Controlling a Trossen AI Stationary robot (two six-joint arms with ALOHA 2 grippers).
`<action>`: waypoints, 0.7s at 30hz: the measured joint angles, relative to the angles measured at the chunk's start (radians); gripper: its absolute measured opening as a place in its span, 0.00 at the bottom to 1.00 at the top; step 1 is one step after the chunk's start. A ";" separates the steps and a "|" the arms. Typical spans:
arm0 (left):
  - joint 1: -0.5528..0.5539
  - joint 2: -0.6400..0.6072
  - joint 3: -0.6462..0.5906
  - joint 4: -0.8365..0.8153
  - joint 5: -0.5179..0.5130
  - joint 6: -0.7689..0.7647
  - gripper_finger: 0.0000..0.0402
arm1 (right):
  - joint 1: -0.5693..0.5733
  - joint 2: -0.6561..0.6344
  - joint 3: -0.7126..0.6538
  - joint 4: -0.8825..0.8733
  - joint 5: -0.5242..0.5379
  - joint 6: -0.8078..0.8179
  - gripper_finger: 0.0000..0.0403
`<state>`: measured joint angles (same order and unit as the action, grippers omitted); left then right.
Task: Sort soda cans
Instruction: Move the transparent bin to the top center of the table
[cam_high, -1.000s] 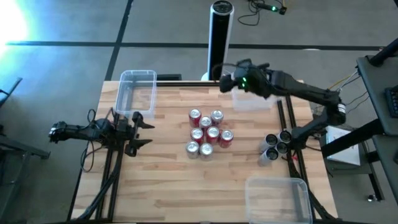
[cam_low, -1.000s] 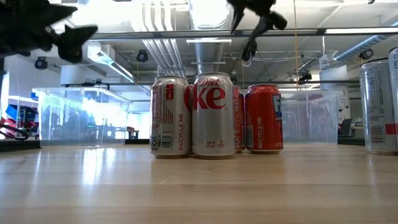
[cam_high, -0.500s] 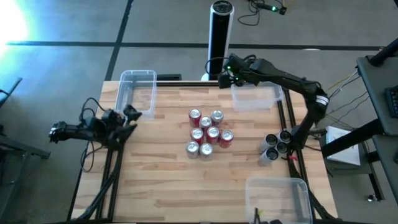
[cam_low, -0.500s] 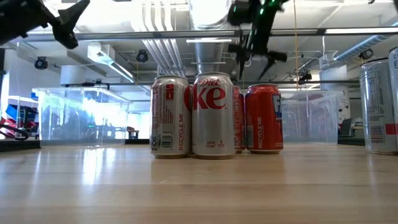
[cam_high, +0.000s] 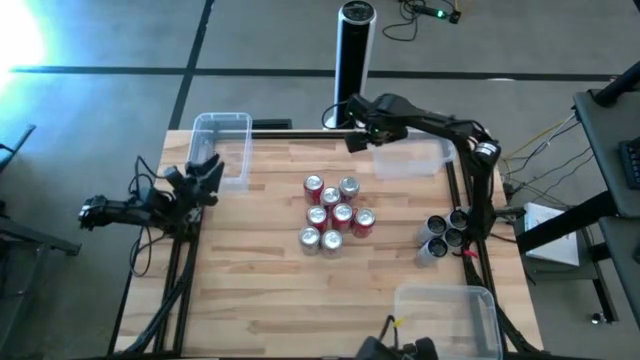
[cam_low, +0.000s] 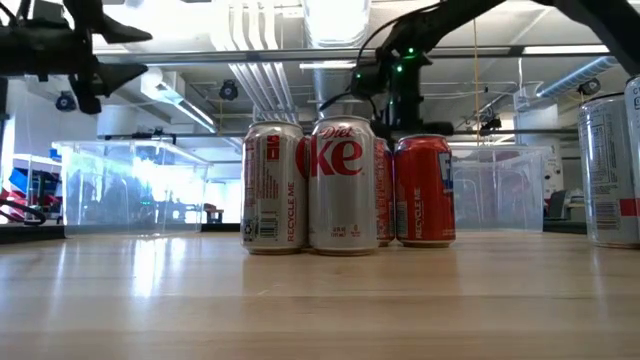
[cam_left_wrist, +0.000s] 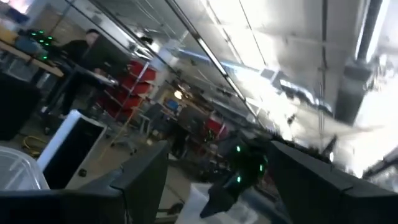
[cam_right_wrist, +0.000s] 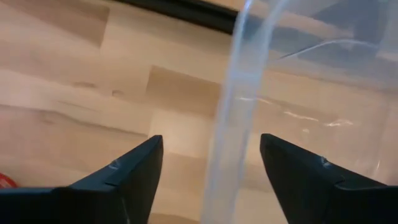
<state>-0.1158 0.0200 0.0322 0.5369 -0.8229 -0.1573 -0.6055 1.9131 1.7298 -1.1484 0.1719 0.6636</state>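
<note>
Several soda cans (cam_high: 335, 215), red and silver, stand close together on their bases at the table's middle; the low view shows them side by side (cam_low: 345, 185). More cans (cam_high: 445, 232), dark and silver, sit at the right edge. My right gripper (cam_high: 356, 135) hangs open above the far part of the table, pointing steeply down, with the left wall (cam_right_wrist: 233, 118) of a clear tub (cam_high: 410, 158) below the gap between its fingers (cam_right_wrist: 127, 177). My left gripper (cam_high: 208, 168) is open at the left edge, tipped up toward the room (cam_left_wrist: 217, 186).
A clear tub (cam_high: 222, 145) stands at the far left corner and another (cam_high: 445, 315) at the near right corner. A tall black post (cam_high: 352, 60) rises behind the far edge. Bare wood lies in front of the cans and to their left.
My right gripper has sunk toward the table and gone a little left, tipping from a slant to point steeply down at the far tub's left wall. My left gripper has turned toward the far edge and tipped upward. The cans have kept still.
</note>
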 joint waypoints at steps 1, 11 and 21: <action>0.000 0.000 0.000 -0.031 0.017 0.004 0.65 | 0.001 0.003 0.000 0.001 0.000 -0.011 0.59; -0.001 0.029 -0.001 -0.203 0.082 -0.167 0.65 | 0.003 0.015 -0.001 0.000 0.004 -0.020 0.21; -0.001 0.115 -0.001 -0.219 0.103 -0.171 0.65 | 0.050 -0.083 -0.002 -0.059 -0.001 -0.006 0.04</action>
<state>-0.1165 0.1355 0.0311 0.3175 -0.7201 -0.3283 -0.5560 1.8298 1.7275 -1.2076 0.1713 0.6578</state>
